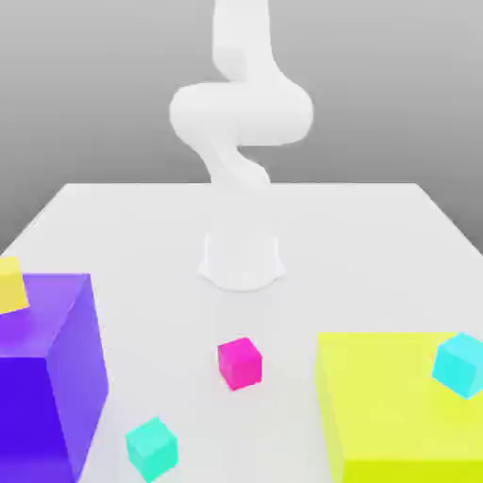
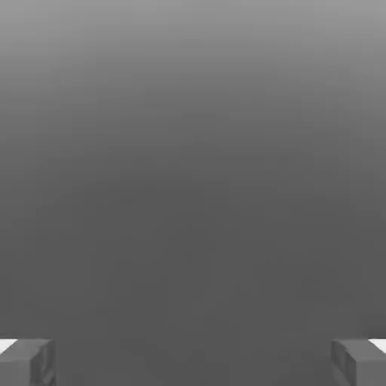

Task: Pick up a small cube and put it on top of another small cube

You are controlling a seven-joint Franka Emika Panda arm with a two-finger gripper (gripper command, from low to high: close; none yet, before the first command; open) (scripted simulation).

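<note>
Nothing picked up yet
Gripper (image 2: pixel 193 362) spread wide, empty; turquoise-green cube (image 1: pixel 151 448) near table's (image 1: pixel 377 226) front edge, apart from magenta cube (image 1: pixel 240 363).

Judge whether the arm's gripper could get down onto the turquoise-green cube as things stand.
Probably yes: the turquoise-green cube sits alone on the table, apart from the purple block, top uncovered.

Exterior view facing the arm (image 1: pixel 241 141) across the table (image 1: pixel 377 236), slightly raised, hand view between pincer fingertips (image 2: pixel 26 362), facing grey backdrop
</note>
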